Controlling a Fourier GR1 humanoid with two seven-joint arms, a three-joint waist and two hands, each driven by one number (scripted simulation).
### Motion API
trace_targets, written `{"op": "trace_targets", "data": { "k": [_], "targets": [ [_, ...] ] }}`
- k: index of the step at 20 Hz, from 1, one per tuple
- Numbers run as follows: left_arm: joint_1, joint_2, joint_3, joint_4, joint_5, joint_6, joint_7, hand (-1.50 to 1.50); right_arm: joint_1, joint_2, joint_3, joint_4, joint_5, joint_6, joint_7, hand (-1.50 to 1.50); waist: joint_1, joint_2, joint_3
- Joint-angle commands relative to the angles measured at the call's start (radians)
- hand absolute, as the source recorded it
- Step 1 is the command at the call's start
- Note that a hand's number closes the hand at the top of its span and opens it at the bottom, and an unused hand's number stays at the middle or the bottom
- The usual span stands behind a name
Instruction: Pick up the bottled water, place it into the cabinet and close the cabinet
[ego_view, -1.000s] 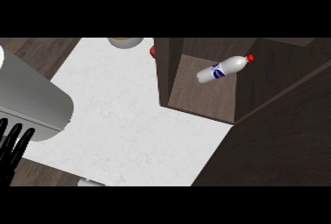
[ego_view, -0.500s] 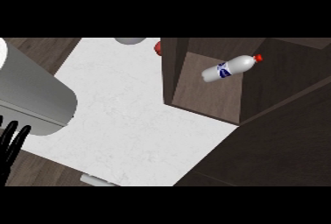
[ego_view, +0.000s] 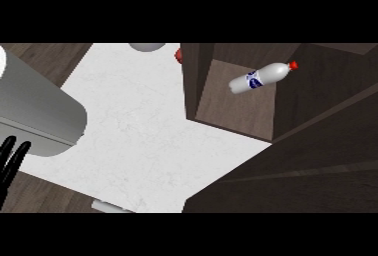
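The bottled water (ego_view: 260, 78), a white bottle with a blue label and a red cap, lies on its side inside the open dark wooden cabinet (ego_view: 238, 112) at the upper right. No hand touches it. My left hand (ego_view: 10, 159) shows at the lower left edge, its black fingers straight and pointing up, holding nothing, far from the bottle. My right hand does not show.
A broad dark wooden panel (ego_view: 303, 175) fills the lower right, beside the cabinet's opening. A large grey rounded body (ego_view: 33, 112) covers the left side. On the white counter (ego_view: 148, 135), a pale round object (ego_view: 148, 46) and a red item (ego_view: 178, 54) sit at the far edge.
The left hand has slid a little toward the left edge, so less of it shows. The bottle stays lying in the cabinet; the cabinet door has swung and the view has swayed slightly.
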Motion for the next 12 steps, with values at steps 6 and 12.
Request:
{"op": "trace_targets", "data": {
  "k": [6, 12],
  "targets": [
    [0.006, 0.006, 0.008, 0.024, 0.013, -0.021, 0.007, -1.50, -0.318, 0.116, -0.038, 0.214, 0.053, -0.095, 0.226, 1.50, -0.013, -0.017, 0.003],
    [0.017, 0.006, 0.019, 0.036, 0.023, -0.023, 0.007, -1.50, -0.476, 0.212, -0.076, 0.382, 0.054, -0.148, 0.316, 1.50, -0.024, -0.022, 0.009]
  ]
}}
